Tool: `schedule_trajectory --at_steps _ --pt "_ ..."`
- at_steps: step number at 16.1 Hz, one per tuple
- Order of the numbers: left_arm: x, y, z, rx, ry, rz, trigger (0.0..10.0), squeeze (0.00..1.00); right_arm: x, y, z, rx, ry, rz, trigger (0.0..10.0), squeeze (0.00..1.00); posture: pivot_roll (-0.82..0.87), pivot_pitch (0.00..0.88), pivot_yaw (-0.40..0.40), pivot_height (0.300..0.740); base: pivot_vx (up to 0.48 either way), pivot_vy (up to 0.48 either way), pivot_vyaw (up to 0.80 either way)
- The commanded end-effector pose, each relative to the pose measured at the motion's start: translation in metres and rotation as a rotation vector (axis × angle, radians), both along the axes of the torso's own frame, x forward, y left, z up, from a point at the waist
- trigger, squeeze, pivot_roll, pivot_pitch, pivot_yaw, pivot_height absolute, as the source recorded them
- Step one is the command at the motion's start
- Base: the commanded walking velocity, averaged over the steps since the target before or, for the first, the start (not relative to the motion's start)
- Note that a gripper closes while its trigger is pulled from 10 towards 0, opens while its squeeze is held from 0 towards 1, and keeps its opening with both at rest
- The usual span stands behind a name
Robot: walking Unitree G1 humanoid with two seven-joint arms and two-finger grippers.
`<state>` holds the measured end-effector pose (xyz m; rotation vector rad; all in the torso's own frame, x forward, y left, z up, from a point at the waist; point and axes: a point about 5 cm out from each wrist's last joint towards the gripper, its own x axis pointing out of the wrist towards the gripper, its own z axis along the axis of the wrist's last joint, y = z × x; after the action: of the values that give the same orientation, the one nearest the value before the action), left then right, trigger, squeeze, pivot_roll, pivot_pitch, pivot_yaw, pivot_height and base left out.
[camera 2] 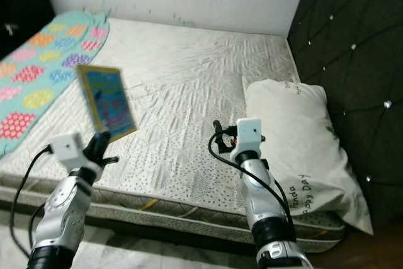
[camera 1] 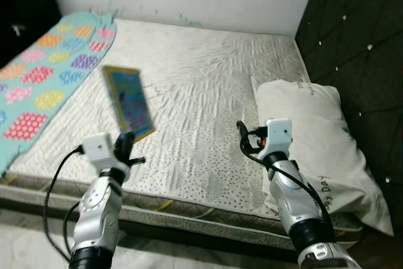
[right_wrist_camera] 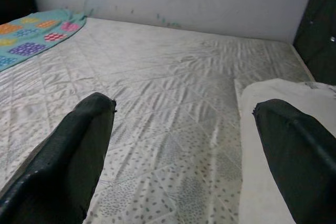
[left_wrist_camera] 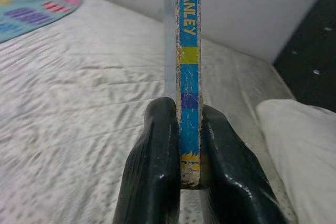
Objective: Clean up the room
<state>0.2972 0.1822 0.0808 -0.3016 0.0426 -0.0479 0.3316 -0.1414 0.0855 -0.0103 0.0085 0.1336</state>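
The left claw (left_wrist_camera: 181, 182) is clamped on one thin, worn blue book (camera 1: 129, 102), held upright above the quilted white mattress (camera 1: 201, 92). The right claw (right_wrist_camera: 184, 145) gapes beside one soft pillow (camera 1: 315, 137).

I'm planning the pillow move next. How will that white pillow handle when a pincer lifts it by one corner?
The white pillow looks plump and soft, so it will probably sag and fold, not stay flat. It seems light for its bulk. Its smooth cover may slip in the open right pincer, so a deep pinch seems safer.
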Motion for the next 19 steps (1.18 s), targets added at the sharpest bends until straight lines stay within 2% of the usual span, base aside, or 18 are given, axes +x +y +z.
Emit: schedule_trajectory --at_steps 1,4,7,9,12,14,15,19 --pt "0.000 0.001 0.002 0.020 -0.004 -0.018 10.0 0.00 0.000 -0.002 0.005 0.013 -0.025 -0.024 10.0 0.00 -0.05 0.000 0.025 0.740 0.000 0.000 0.00" --pt "-0.003 0.002 0.001 0.006 0.000 -0.011 10.0 0.00 -0.005 0.001 0.000 0.003 -0.010 -0.013 10.0 0.00 -0.05 0.000 0.025 0.740 0.000 0.000 0.00" --pt "-0.001 -0.008 0.002 -0.024 0.002 -0.040 10.0 0.00 -0.006 -0.012 0.005 -0.001 -0.017 -0.047 10.0 0.00 -0.09 0.000 0.022 0.740 0.000 0.000 -0.34" --pt "0.001 -0.009 0.003 -0.021 0.000 -0.044 10.0 0.00 -0.006 -0.014 0.007 0.000 -0.022 -0.049 10.0 0.00 -0.09 0.000 0.024 0.740 0.000 0.000 0.00" --pt "0.005 0.004 0.003 0.001 0.004 -0.020 10.0 0.00 -0.003 -0.011 0.012 -0.008 -0.030 -0.056 10.0 0.00 -0.09 0.000 0.014 0.740 0.000 -0.259 0.00" --pt "0.005 0.004 0.005 0.001 -0.002 -0.019 10.0 0.00 -0.003 -0.009 0.012 -0.006 -0.028 -0.050 10.0 0.00 -0.08 0.000 0.009 0.740 0.000 0.000 -0.54" --pt "0.006 0.001 0.009 -0.012 -0.017 -0.012 10.0 0.00 -0.005 0.000 0.010 0.003 -0.018 -0.015 10.0 0.00 -0.06 0.000 0.009 0.740 0.000 0.000 -0.80" --pt "0.004 -0.007 0.006 -0.010 -0.010 -0.047 10.0 0.00 -0.002 -0.005 0.011 -0.005 -0.017 -0.027 10.0 0.00 -0.07 0.000 0.012 0.740 0.000 0.000 -0.80"
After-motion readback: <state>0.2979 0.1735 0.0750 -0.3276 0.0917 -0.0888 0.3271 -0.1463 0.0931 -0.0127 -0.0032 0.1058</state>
